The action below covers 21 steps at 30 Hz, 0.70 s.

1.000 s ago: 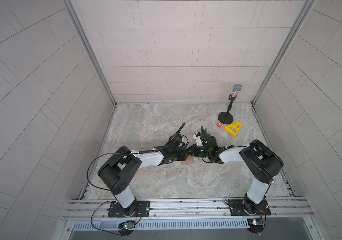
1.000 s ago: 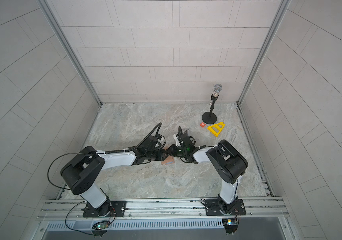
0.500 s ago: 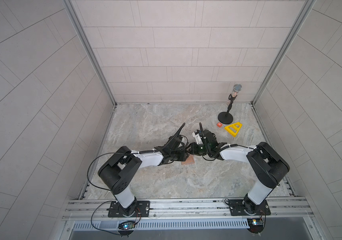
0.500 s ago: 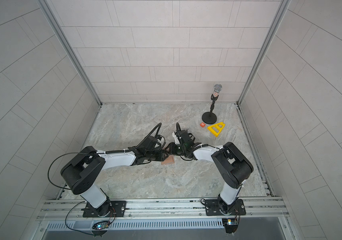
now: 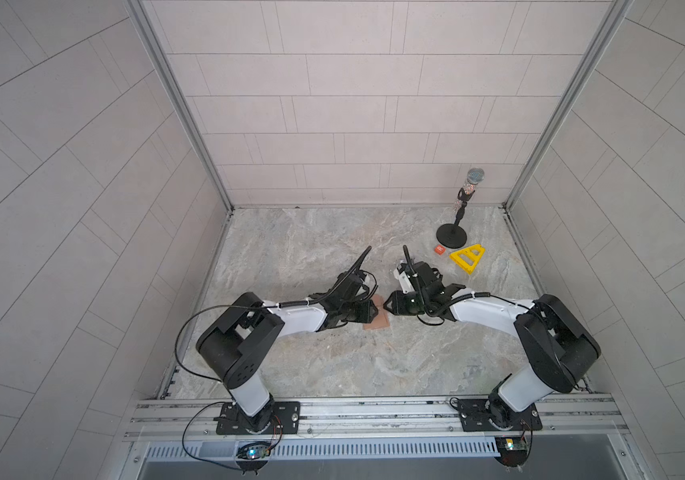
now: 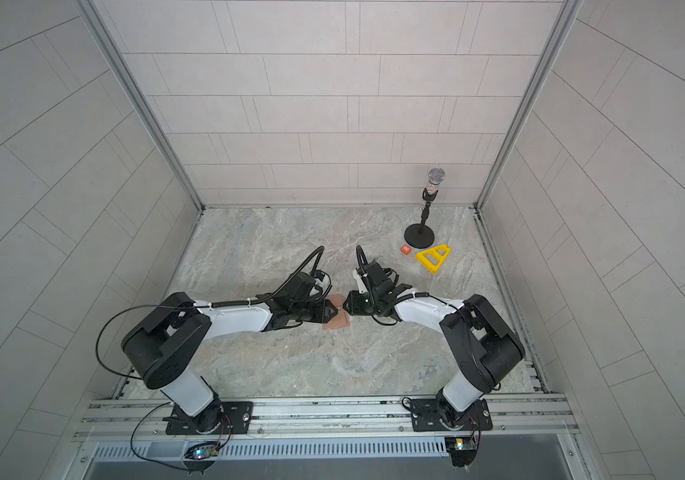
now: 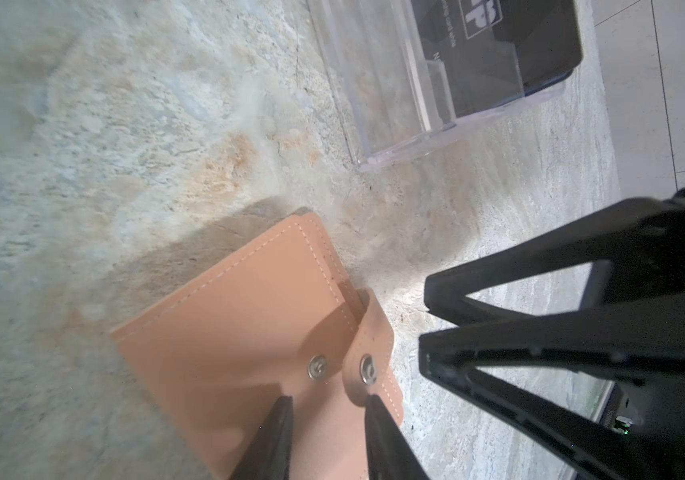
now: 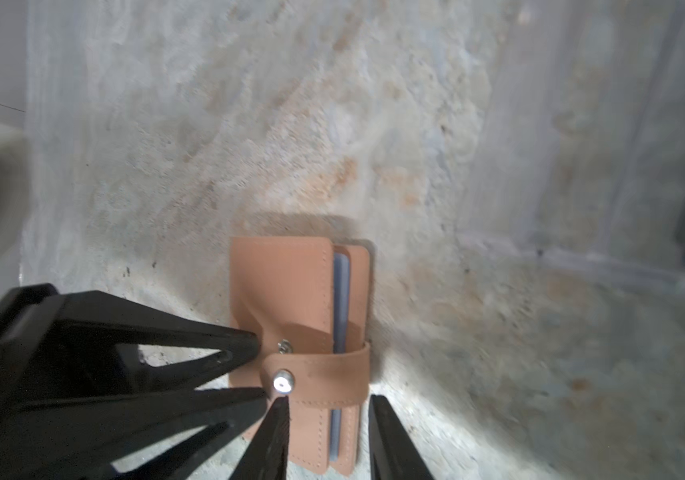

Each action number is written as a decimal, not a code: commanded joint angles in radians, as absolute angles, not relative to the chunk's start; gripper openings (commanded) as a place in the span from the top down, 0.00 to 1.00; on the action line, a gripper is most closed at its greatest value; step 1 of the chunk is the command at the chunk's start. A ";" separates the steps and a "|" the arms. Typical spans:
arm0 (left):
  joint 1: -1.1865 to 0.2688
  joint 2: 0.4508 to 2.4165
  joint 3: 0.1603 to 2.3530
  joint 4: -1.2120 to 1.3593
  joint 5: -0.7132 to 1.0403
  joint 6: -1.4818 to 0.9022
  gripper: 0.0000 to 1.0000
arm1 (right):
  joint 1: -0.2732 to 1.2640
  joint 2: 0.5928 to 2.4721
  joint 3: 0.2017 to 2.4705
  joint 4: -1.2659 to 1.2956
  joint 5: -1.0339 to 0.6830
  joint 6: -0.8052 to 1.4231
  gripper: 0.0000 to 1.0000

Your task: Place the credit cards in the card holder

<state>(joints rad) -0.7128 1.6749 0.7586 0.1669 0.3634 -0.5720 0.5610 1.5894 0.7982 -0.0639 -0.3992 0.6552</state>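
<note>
in both top views the card holder lies flat near the middle of the marble table, a small tan patch between the left gripper and the right gripper, which meet over it. a microphone stand, an orange tile and a yellow triangle sit well apart at the back. the jaws cannot be read here. the left wrist view shows the left fingers part-way apart, tips on either side of the snap tab, clamping nothing visible. both wrist views show the clear box, a black card seemingly in it. the right wrist view shows the right jaws also apart and empty, straddling the holder's near end. it alone reveals a bluish card edge between the leaves, tab unsnapped. the holder looks light, soft and springy, probably best pinched at the tab end with the cover pressed flat. the cards look thin, stiff and slick.
</note>
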 commanded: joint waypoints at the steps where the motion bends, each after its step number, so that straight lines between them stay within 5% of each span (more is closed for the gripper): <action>1: -0.710 1.686 0.741 0.128 0.380 -0.558 0.65 | 0.552 1.600 0.795 -0.086 -0.377 0.632 0.69; 21: -0.710 1.719 0.756 0.142 0.391 -0.564 0.65 | 0.539 1.702 0.796 0.036 -0.482 0.665 0.71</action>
